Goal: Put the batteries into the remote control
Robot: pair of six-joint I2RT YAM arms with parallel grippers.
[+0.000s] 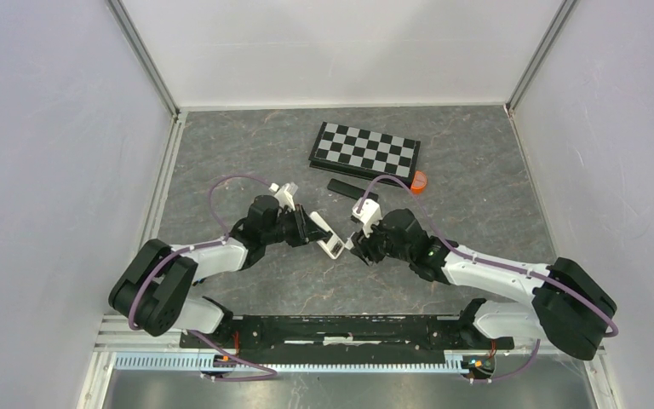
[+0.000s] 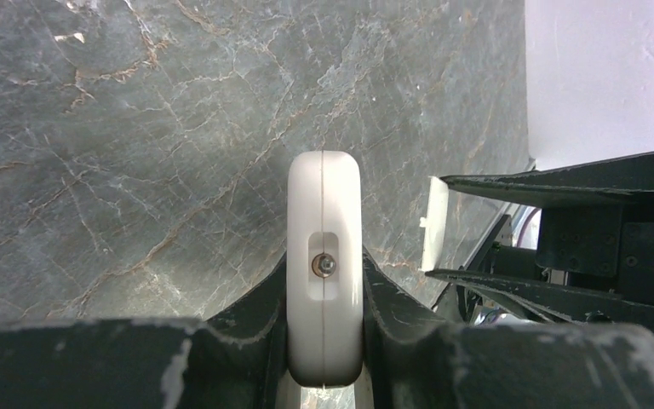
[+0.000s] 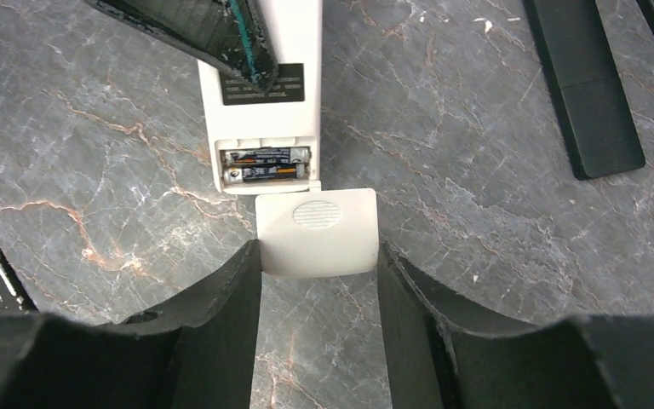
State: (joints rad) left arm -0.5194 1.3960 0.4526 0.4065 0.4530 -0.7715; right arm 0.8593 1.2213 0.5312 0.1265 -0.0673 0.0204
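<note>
- Batteries [image 3: 266,165], from the right wrist: two lie side by side in the open compartment at the near end of the white remote [image 3: 260,119], above the grey counter [image 3: 94,128].
- Same view: the right gripper [image 3: 318,256] has its jaws clenched on the battery cover [image 3: 317,230], whose far edge sits right at the remote's open end. One of the left arm's fingers [image 3: 221,30] crosses the remote's far part. A black remote [image 3: 592,94] lies on the counter to the right.
- From the left wrist: the left gripper [image 2: 324,290] has its jaws clamped on the white remote, seen end-on and standing on edge. The battery cover shows as a pale sliver on the right, between dark fingers [image 2: 562,187] of the right arm.
- From above: both arms meet mid-counter with the white remote between them; the cells are too small to see here. Behind lie the black remote, a folded chessboard [image 1: 364,149], and a small orange thing [image 1: 418,181] by its right corner.
</note>
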